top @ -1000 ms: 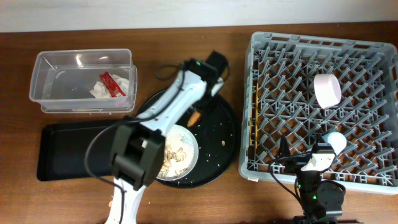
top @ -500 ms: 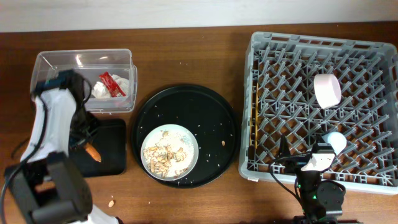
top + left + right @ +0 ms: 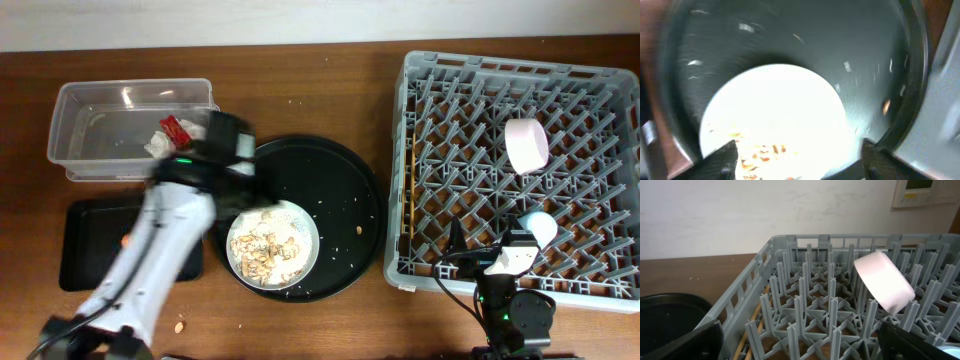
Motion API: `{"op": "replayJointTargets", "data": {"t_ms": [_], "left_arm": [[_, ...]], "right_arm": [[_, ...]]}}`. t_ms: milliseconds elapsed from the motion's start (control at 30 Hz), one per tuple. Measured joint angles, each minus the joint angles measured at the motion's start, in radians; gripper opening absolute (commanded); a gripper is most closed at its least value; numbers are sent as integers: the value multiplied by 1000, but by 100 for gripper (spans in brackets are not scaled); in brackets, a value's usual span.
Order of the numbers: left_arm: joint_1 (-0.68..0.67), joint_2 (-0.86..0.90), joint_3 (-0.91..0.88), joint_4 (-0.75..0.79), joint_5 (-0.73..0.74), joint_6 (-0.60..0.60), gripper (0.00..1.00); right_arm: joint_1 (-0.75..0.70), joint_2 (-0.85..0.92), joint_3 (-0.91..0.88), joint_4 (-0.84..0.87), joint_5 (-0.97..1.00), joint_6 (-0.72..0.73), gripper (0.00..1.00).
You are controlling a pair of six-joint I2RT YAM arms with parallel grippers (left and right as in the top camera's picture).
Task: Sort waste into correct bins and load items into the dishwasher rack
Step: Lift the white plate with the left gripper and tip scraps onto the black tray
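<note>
Hovering above plate (image 3: 775, 100): left fingers (image 3: 722, 161), apart.

Bench (image 3: 300, 90) was brown wood, satin grain. Rack (image 3: 470, 75) at 3 o'clock: matt grey moulded plastic. Tub (image 3: 70, 150) at 10 o'clock: clear glossy plastic. Round tray (image 3: 330, 190) was black, smooth, slight sheen. Bowl (image 3: 525, 145) looked smooth, glossy white.

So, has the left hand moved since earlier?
Yes. The left hand swung right, from the shallow black tray to the plate's upper-left edge.

Brown wooden table (image 3: 330, 90), white wall (image 3: 740, 215)
</note>
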Motion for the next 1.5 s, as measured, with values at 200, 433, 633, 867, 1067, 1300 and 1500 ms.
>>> {"op": "replayJointTargets", "data": {"t_ms": [200, 433, 633, 867, 1067, 1300, 1500], "left_arm": [[-438, 254, 1, 9, -140, 52, 22], [-458, 362, 0, 13, -200, 52, 18], [-459, 366, -1, 20, -249, 68, 0], [-462, 381, 10, 14, -264, 112, 29], [-463, 397, 17, 22, -288, 128, 0], [-457, 376, 262, -271, -445, 4, 0], [-186, 179, 281, -300, -381, -138, 0]], "right_arm": [[0, 0, 0, 0, 0, 0, 98], [0, 0, 0, 0, 0, 0, 98], [0, 0, 0, 0, 0, 0, 98], [0, 0, 0, 0, 0, 0, 98], [0, 0, 0, 0, 0, 0, 98], [0, 0, 0, 0, 0, 0, 98], [0, 0, 0, 0, 0, -1, 98]]}}
